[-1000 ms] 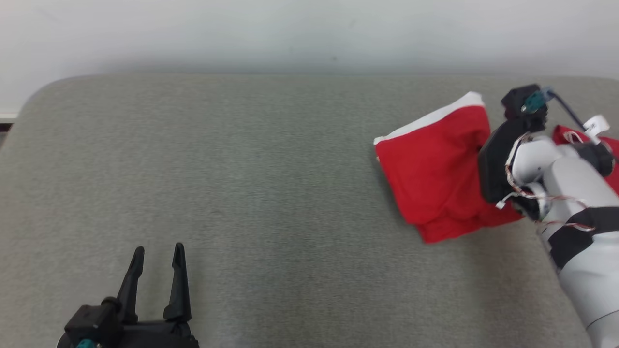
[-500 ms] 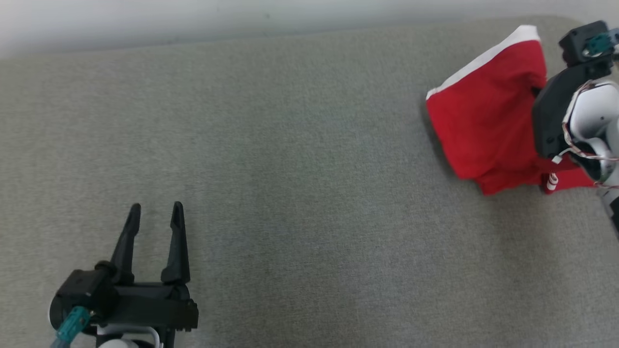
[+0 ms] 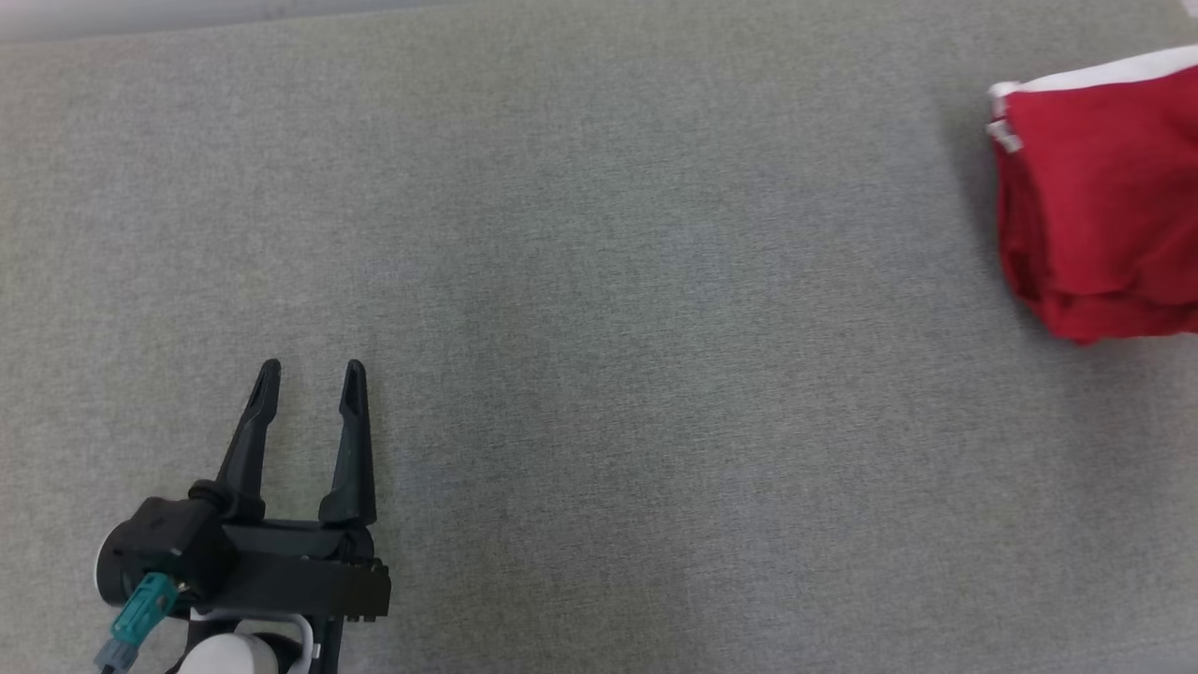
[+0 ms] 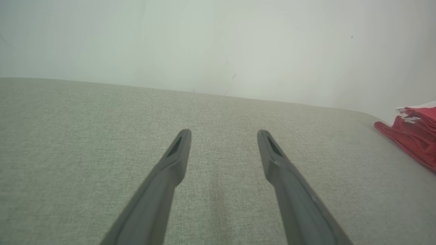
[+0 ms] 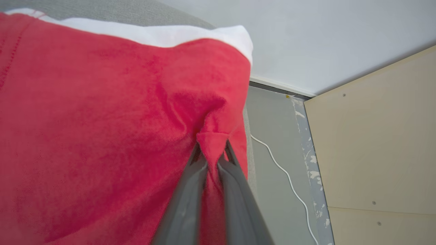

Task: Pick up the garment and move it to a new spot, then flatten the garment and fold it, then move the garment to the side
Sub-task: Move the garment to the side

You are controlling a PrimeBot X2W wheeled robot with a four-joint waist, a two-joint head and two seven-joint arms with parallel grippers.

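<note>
Trailing out of view: red garment (image 3: 1100, 206)

Bare test room or lab, large grey fabric-covered table (image 3: 599, 281), plain pale wall (image 4: 218, 41) on its far side, raw plywood board (image 5: 374, 153) with screw heads at right, grey floor (image 5: 272, 119) with paint flecks along its edge, loose white cable (image 5: 282, 170) lying on it

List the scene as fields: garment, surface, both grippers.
garment: red, white band along one edge, folded, at the head view's right edge
grey surface: fabric-covered, garment towards its right end
left gripper: open, empty, lower left, well apart from garment
right gripper: shut on a pinch of the garment's red cloth
stage: probably moving the garment aside
</note>
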